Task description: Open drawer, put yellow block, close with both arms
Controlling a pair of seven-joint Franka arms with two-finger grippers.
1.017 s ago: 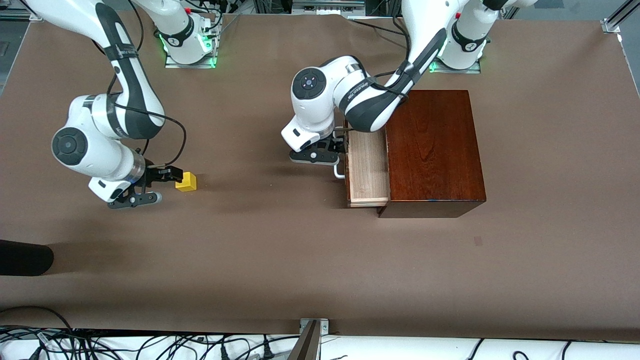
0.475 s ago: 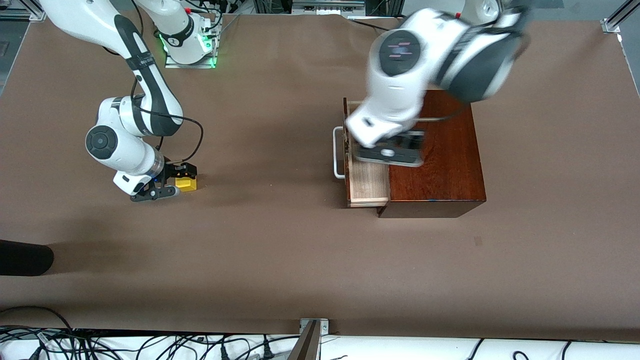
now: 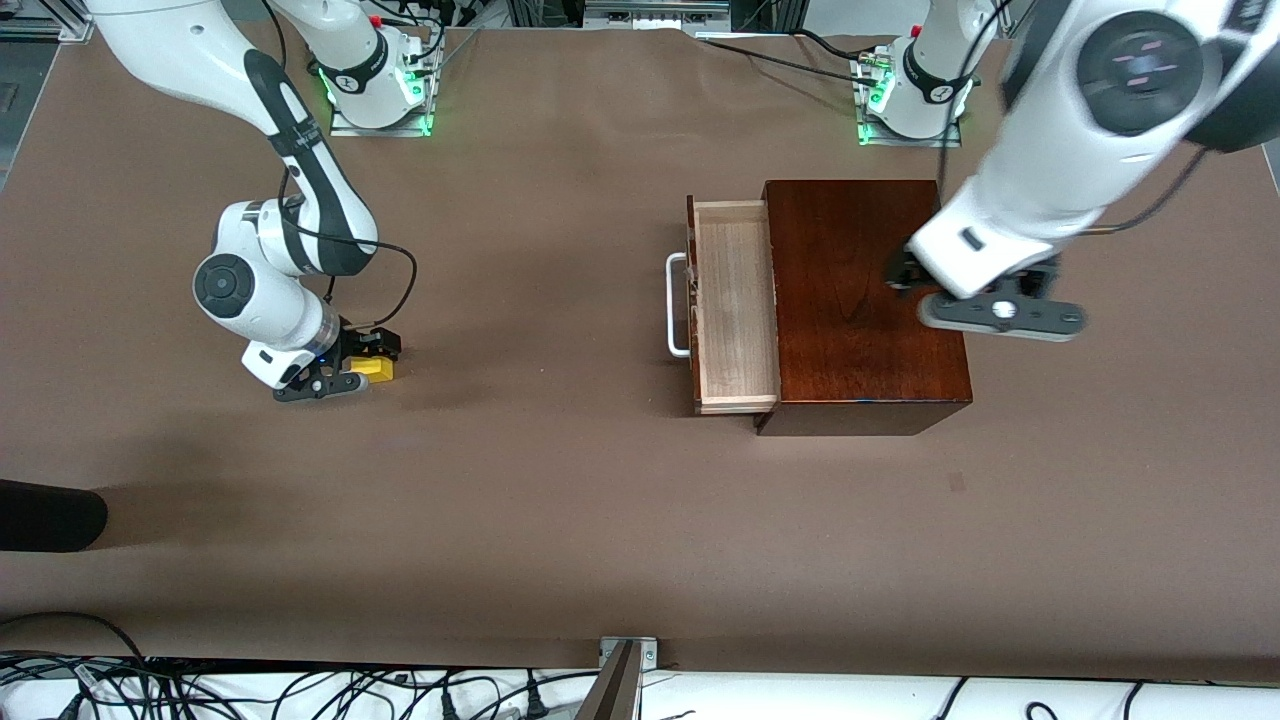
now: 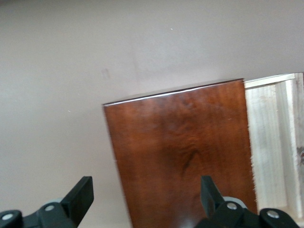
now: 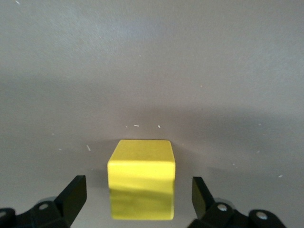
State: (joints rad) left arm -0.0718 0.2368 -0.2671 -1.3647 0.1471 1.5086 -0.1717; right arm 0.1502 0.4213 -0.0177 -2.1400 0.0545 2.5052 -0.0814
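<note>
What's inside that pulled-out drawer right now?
Nothing shows in the drawer: only its bare pale wood floor. The part still within the wooden box is hidden. The yellow block sits on the table between the right gripper's open fingers.

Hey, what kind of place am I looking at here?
Probably a robotics lab: two bench-mounted arms, the right hand open around a yellow block, the left hand open over a wooden box, cables along the table edge.
</note>
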